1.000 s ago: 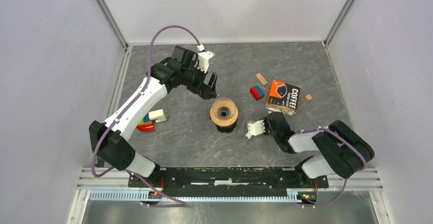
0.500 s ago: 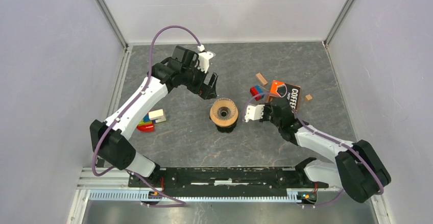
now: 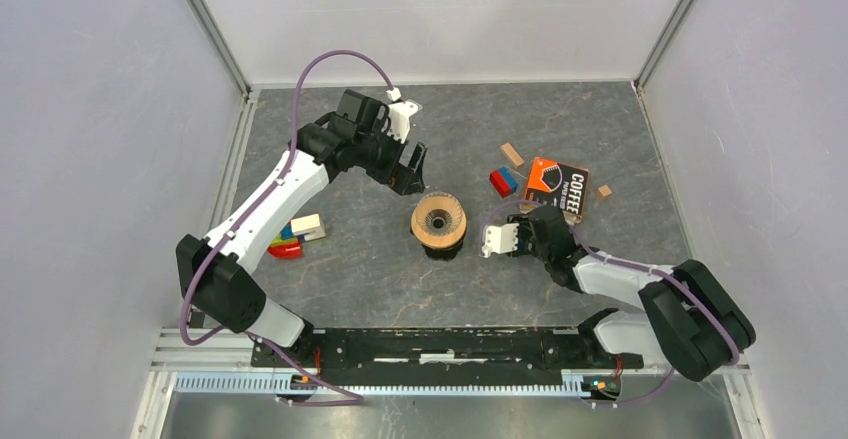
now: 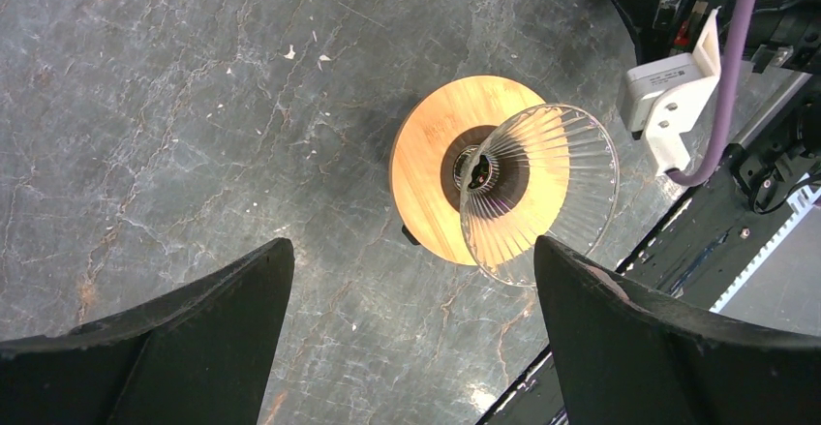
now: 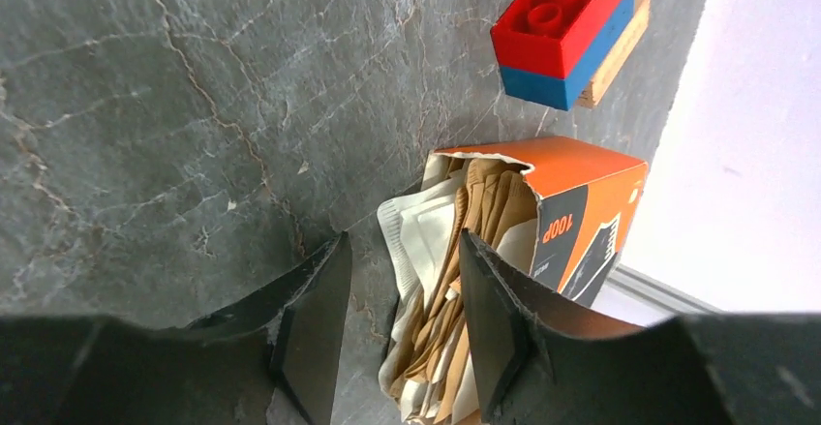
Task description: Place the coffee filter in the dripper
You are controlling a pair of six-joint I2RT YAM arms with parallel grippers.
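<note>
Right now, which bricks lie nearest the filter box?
The red-on-blue pair, just left of the orange filter box; the other bricks lie far off by the left arm.

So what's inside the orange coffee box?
Paper filters, white and brown, stacked and spilling from the open end of the orange box. The box's walls hide how far in they go.

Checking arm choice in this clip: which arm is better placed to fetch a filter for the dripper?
Right. The right tool sits open at the orange box's open end, where the coffee filter pokes out. The left tool hangs open near the dripper, farther from the box.
</note>
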